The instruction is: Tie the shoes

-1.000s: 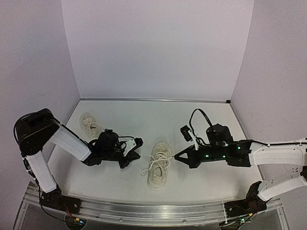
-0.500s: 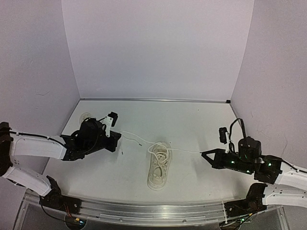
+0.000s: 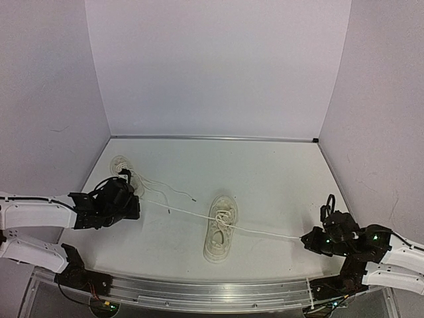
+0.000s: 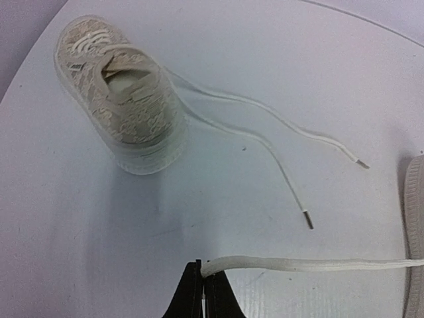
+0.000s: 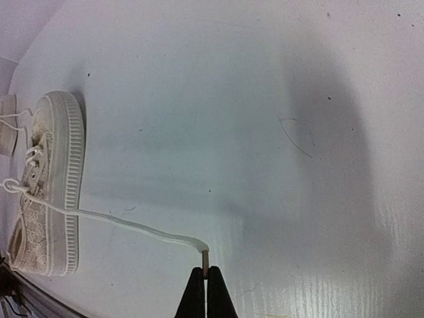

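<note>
One cream sneaker [image 3: 219, 228] lies in the middle of the table, also seen in the right wrist view [image 5: 46, 185]. Its white lace is pulled out straight to both sides [image 3: 179, 212]. My left gripper [image 3: 136, 201] is shut on the left lace end [image 4: 278, 264]. My right gripper [image 3: 303, 238] is shut on the tip of the right lace end [image 5: 132, 225]. The second sneaker [image 3: 123, 168] lies at the far left, its loose laces [image 4: 265, 132] trailing on the table, and shows in the left wrist view [image 4: 119, 99].
White walls enclose the table on three sides. A metal rail [image 3: 212, 291] runs along the near edge between the arm bases.
Both grippers have pulled apart, the left one further left and the right one further right and nearer, drawing the middle shoe's lace out taut. The second shoe is uncovered.
</note>
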`<state>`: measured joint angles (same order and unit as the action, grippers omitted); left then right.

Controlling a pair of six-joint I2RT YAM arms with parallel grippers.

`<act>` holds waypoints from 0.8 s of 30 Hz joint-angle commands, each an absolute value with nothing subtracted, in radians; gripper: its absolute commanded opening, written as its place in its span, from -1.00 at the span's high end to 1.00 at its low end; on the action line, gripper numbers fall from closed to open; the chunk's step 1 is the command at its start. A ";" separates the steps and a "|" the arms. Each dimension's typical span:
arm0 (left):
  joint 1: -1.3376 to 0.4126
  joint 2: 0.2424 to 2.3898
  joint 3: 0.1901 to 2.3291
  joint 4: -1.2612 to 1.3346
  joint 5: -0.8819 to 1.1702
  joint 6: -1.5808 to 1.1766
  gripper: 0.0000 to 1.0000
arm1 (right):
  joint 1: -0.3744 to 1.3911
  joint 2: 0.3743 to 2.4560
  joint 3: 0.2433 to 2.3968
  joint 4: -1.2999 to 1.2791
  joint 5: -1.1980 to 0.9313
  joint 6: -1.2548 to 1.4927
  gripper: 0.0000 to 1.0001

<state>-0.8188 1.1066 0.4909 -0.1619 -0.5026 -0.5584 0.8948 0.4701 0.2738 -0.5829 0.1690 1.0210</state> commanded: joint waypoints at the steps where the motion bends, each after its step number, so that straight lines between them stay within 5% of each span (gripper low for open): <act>1: -0.818 1.197 0.560 -0.298 -0.595 -0.655 1.00 | 0.894 0.463 0.323 -0.667 0.290 1.066 1.00; 5: -0.818 1.297 0.646 -0.343 -0.553 -0.632 1.00 | 0.894 0.606 0.369 -0.620 0.299 1.005 1.00; 7: -0.818 1.307 0.658 -0.315 -0.494 -0.583 0.76 | 0.894 0.675 0.391 -0.569 0.273 0.957 0.99; 9: -0.817 1.294 0.662 -0.303 -0.440 -0.539 0.15 | 0.894 0.735 0.427 -0.546 0.241 0.908 0.48; 11: -0.818 1.244 0.659 -0.304 -0.401 -0.489 -0.42 | 0.893 0.772 0.469 -0.542 0.211 0.847 -0.49; 13: -0.818 1.193 0.657 -0.308 -0.364 -0.438 -0.65 | 0.894 0.786 0.505 -0.537 0.185 0.780 -0.74; 18: -0.818 1.160 0.681 -0.268 -0.156 -0.262 -0.76 | 0.894 0.813 0.520 -0.373 0.014 0.591 -0.75; 24: -0.821 1.365 0.741 -0.185 0.113 -0.102 -0.62 | 0.897 1.144 0.673 -0.284 -0.150 0.407 -0.49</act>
<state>-0.8181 1.2533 0.6884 -0.2673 -0.1172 -0.2579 0.8873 0.9597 0.5683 -0.3997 -0.0129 0.5852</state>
